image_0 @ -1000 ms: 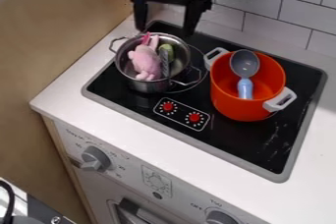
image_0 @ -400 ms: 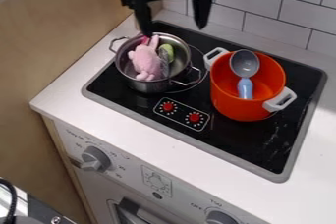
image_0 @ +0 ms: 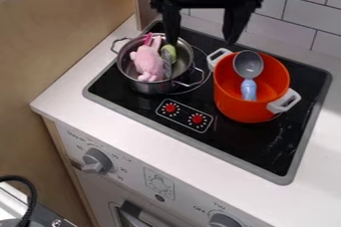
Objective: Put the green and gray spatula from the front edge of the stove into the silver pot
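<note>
The black gripper (image_0: pixel 202 41) hangs open at the top of the view, with nothing between its fingers, above the back of the stove. Its left finger is over the back right rim of the steel pot (image_0: pixel 154 87). In that pot lie a pink plush toy (image_0: pixel 148 62) and a green item (image_0: pixel 169 53), with a greyish thing between them. To the right stands the orange pot (image_0: pixel 241 110) with white handles. A ladle-like utensil with a grey bowl (image_0: pixel 248 64) and a light blue handle (image_0: pixel 248 90) leans inside it.
Both pots stand on the black stove top (image_0: pixel 256 144), which has two red knobs in front. A wooden panel (image_0: pixel 73 37) borders the left side and a tiled wall (image_0: pixel 293 34) rises behind. White counter (image_0: pixel 140 144) surrounds the stove.
The gripper has moved right along the back of the stove, and its fingers are as wide apart as at first. At lower left, a black cable has shifted. Pots and contents have stayed put.
</note>
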`<state>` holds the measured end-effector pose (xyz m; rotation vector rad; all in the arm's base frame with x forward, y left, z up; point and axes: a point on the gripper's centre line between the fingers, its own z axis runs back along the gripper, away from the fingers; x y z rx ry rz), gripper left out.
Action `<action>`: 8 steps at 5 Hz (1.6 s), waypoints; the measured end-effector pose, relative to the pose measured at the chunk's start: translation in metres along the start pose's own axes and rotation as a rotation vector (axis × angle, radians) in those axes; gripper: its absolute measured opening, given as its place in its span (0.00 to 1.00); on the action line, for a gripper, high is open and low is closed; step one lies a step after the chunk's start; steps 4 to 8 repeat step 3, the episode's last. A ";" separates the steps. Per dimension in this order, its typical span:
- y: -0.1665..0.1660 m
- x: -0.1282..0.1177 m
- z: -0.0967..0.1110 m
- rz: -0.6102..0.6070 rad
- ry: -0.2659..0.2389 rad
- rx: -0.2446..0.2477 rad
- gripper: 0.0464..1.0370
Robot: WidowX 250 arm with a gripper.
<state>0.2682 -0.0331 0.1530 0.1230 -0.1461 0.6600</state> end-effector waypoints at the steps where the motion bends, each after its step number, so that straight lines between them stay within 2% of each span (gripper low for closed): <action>1: -0.005 -0.009 -0.006 -0.002 0.006 -0.011 0.96; 2: -0.015 -0.018 -0.013 0.011 0.010 -0.052 0.96; 3: -0.023 -0.024 -0.015 0.024 0.014 -0.060 0.96; 8: -0.023 -0.024 -0.015 0.024 0.014 -0.060 0.96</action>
